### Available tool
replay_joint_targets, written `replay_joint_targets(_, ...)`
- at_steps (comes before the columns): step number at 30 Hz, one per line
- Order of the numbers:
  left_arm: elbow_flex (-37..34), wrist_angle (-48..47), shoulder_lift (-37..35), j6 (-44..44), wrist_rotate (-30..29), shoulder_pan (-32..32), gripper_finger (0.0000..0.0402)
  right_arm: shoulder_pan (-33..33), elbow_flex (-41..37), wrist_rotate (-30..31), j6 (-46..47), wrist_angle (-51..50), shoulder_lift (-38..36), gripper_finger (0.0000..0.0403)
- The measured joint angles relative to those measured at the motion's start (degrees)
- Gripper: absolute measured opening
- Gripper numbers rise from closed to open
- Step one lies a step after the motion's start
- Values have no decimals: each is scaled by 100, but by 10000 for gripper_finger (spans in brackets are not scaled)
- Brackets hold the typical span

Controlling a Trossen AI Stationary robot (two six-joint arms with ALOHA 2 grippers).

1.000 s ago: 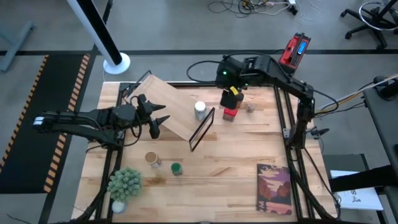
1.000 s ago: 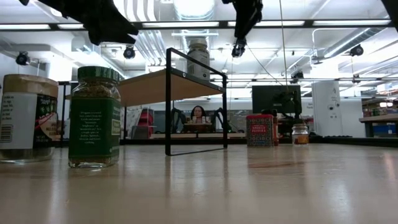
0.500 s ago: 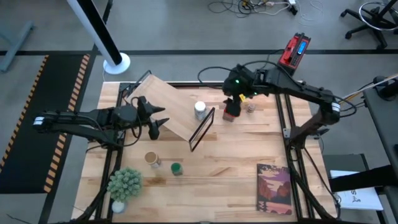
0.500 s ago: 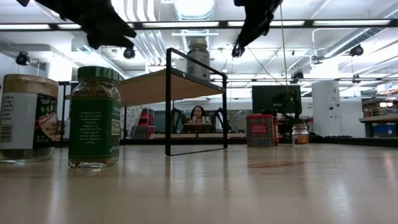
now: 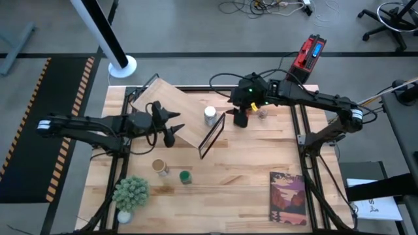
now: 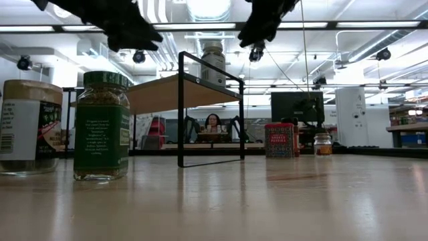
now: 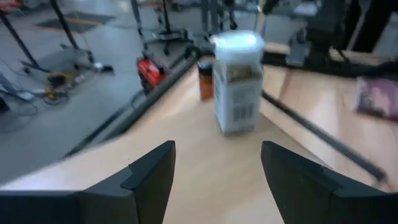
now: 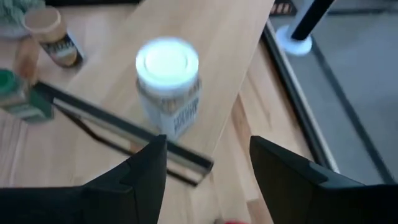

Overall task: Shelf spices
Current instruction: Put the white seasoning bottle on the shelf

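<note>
high view: the white-lidded jar (image 5: 209, 115) stands on the shelf (image 5: 176, 112) close to its black-framed end; the right hand (image 5: 239, 116) hangs just beside that end, over the red tin, which is hidden beneath it here; the left hand (image 5: 168, 128) sits over the plank's other edge; the tan-topped jar (image 5: 159, 167) and green-lidded jar (image 5: 185, 177) wait on the counter (image 5: 248, 163), well apart from the shelf; a second ago the right hand was farther back above the red tin, which showed then, and it has since swung toward the frame, while the left hand has crept a little onto the plank.

low view: the red tin (image 6: 279, 139) and the small silvery-topped jar (image 6: 323, 143) stand on the counter beyond the frame; both hands are up high, the right one shifted toward the jar on the shelf compared with before.

left wrist view: the left hand's fingers (image 7: 149, 180) stand wide and empty, the white-lidded jar straight ahead; pushing on could shove it down the slanted plank.

right wrist view: the right hand's fingers (image 8: 146, 171) are parted with nothing between them, the white-lidded jar near; the risk, i judge, is a finger clipping the jar or the thin frame and toppling it off the shelf.
</note>
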Motion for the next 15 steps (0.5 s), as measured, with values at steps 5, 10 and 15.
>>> replay_joint_targets(5, 2, 466, 181, 14, -150, 0, 224, -24, 4, 390, -188, 245, 168, 213)
replay_joint_targets(10, 2, 588, 409, -17, -160, 1, 226, -55, 2, 487, -184, 471, 372, 207)
replay_joint_targets(15, 2, 826, 654, -49, -464, 26, 223, -54, 2, 850, -154, 606, 573, 200)
